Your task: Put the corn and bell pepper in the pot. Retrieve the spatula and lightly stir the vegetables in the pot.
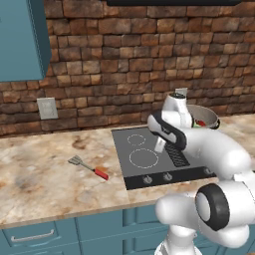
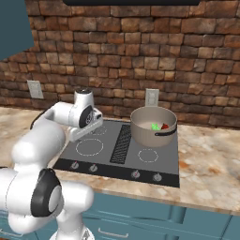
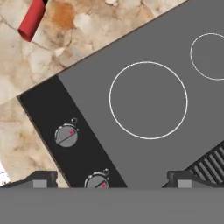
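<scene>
The grey pot (image 2: 146, 132) stands on the cooktop's far right burner, with a green piece (image 2: 154, 126) and a red piece (image 2: 164, 126) inside; in the left base view the pot (image 1: 208, 115) is partly hidden behind my arm. The spatula (image 1: 88, 167) lies flat on the counter left of the cooktop, with its silver head far left and its red handle (image 1: 101, 173) toward the stove. The handle's end (image 3: 33, 19) shows at the top left of the hand view. My gripper (image 1: 159, 145) (image 2: 76, 133) (image 3: 113, 181) hangs open over the cooktop's front left burner, with nothing between its fingers.
The black cooktop (image 1: 130, 168) (image 2: 117, 154) has knobs (image 3: 66, 135) along its front strip and a centre grille (image 2: 123, 140). A brick wall with outlets (image 1: 47, 108) (image 2: 152, 97) runs behind. A teal cabinet (image 1: 20, 40) hangs upper left. The marble counter (image 1: 40, 184) spreads around the spatula.
</scene>
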{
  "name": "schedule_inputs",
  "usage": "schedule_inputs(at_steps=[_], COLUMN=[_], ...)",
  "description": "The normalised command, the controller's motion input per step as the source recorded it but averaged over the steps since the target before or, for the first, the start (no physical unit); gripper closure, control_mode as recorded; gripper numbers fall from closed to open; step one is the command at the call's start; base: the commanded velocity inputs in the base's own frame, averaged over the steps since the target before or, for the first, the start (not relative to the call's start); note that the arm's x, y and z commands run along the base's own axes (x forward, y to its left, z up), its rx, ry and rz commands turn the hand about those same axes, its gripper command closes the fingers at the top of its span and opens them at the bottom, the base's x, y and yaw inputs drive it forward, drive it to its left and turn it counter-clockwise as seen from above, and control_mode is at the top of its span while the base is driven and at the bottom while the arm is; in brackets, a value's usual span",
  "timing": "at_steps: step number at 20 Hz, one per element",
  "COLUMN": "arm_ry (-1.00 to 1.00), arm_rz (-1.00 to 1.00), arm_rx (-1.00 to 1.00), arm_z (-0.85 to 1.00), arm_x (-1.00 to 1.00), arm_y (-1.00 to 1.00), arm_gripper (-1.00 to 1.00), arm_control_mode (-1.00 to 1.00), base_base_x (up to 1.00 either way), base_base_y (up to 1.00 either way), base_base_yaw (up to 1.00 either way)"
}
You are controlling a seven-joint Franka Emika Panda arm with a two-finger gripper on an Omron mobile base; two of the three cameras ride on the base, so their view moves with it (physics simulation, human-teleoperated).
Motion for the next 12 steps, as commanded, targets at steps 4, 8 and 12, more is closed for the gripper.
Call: schedule_inputs(at_steps=[4, 8, 12], arm_ry=[0.31, 0.29, 0.12], arm_rz=[0.52, 0.51, 0.13], arm_rx=[-0.02, -0.03, -0.04], arm_z=[0.0, 0.0, -0.01], arm_x=[0.0, 0.0, 0.13], arm_y=[1.0, 1.0, 0.92], arm_gripper=[-1.0, -1.0, -1.0], arm_control_mode=[-1.0, -1.0, -1.0], base_base_x=[0.0, 0.0, 0.0], base_base_y=[0.0, 0.0, 0.0], base_base_yaw=[0.0, 0.0, 0.0])
